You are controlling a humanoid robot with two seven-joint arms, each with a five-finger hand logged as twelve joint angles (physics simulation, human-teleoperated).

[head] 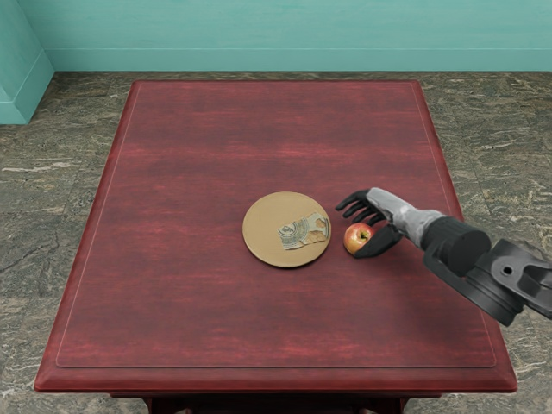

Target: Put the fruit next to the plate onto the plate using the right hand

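The right arm (483, 259) lay at lower right, its hand (377, 220) around the apple (357, 237), fingers (352, 205) spread. This looked like the grasping step. Next it needed to close, lift, and carry the apple left onto the plate (263, 228).

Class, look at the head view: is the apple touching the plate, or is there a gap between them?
Apart. The head view shows a strip of bare table between the apple and the right rim of the plate.
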